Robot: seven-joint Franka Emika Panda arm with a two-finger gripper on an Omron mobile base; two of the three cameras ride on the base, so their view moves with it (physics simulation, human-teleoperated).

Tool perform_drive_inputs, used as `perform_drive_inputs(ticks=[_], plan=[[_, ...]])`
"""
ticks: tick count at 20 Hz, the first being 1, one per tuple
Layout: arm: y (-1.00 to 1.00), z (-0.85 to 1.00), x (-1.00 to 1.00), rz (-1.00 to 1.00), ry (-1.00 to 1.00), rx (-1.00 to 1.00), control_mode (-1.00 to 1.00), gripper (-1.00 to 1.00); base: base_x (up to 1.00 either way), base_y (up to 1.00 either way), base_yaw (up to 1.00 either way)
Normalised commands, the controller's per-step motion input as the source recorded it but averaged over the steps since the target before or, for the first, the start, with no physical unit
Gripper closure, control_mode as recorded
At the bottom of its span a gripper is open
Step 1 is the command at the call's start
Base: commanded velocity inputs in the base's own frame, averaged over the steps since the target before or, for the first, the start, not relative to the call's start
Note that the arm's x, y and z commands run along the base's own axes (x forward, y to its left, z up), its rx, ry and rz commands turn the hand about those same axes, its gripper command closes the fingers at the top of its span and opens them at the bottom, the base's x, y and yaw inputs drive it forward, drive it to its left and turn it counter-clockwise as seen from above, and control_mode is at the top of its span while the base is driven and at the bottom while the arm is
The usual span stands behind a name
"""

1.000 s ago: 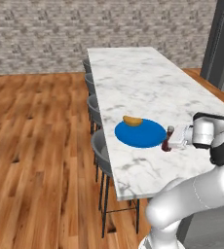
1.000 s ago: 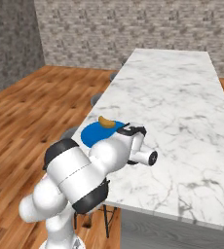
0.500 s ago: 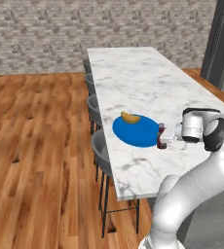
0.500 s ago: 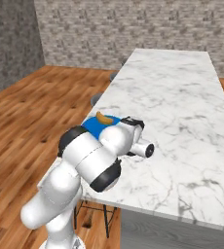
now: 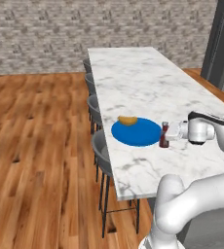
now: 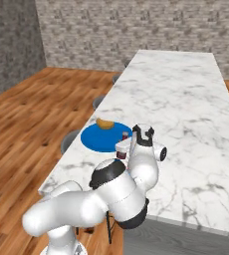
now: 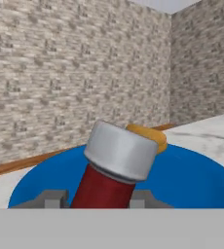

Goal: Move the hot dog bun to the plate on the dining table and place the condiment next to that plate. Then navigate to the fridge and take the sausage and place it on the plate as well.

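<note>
Item: dining table (image 5: 148, 78), white marble with grey veins, running away from the base; grey stools (image 5: 100, 146) along its left side.

Item: blue plate (image 5: 136, 132), flat on the table near the stool-side edge. On its far rim we see the hot dog bun (image 5: 128, 120), a tan-yellow roll.

Item: ketchup bottle (image 5: 164, 135), dark red with a pale cap, upright just beside the plate's right rim. In the hand view it leans across the picture, cap (image 7: 120, 151) up, with the bun (image 7: 150, 135) behind it.

Item: gripper (image 5: 168, 135), reaching in level from the right. We find its finger tips (image 7: 50, 199) on either side of the bottle's red body; whether they press it or stand slightly off we cannot tell.
</note>
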Motion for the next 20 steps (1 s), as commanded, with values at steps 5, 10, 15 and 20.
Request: perform_drive_inputs(ticks=[5, 10, 15, 20], plan=[[-0.23, -0.17, -0.03, 0.00, 0.00, 0.00, -1.00, 1.00, 0.00, 0.00, 0.00], [-0.03, -0.16, -0.23, 0.00, 0.00, 0.00, -1.00, -1.00, 0.00, 0.00, 0.00], [0.00, -0.06, -0.48, 0.00, -0.01, 0.00, -1.00, -1.00, 0.00, 0.00, 0.00], [0.00, 0.00, -0.21, 0.00, 0.00, 0.00, -1.00, -1.00, 0.00, 0.00, 0.00]])
